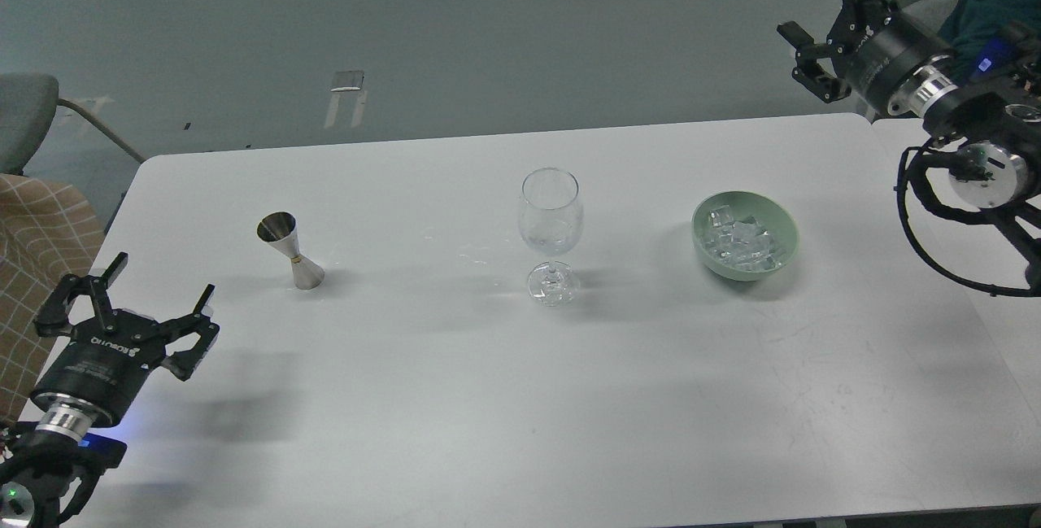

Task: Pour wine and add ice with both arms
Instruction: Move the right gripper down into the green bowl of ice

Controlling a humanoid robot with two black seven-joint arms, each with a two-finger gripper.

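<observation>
Nothing is held: the task looks to be at its very start. The left claw [158, 284] hovers over the near left corner of the white rectangular table [488, 414], its two black fingers spread wide and empty. The right claw [801, 56] hangs beyond the far right corner, off the table's edge; its fingers also seem parted with nothing between them, though the dark linkage makes that less sure.

Along the middle of the table stand three things, well apart. A small steel double-cone jigger [291, 251] sits upright toward the left edge, nearest the left claw. A clear stemmed wine glass [551, 231] stands at the centre, apparently empty. Toward the right edge is a pale green round bowl [744, 235] holding the heap of small clear ice cubes [738, 242].

The likely next move is for the left claw to advance to the jigger and close on its narrow waist, keeping it level until it reaches the glass. The right claw must come down toward the bowl.
</observation>
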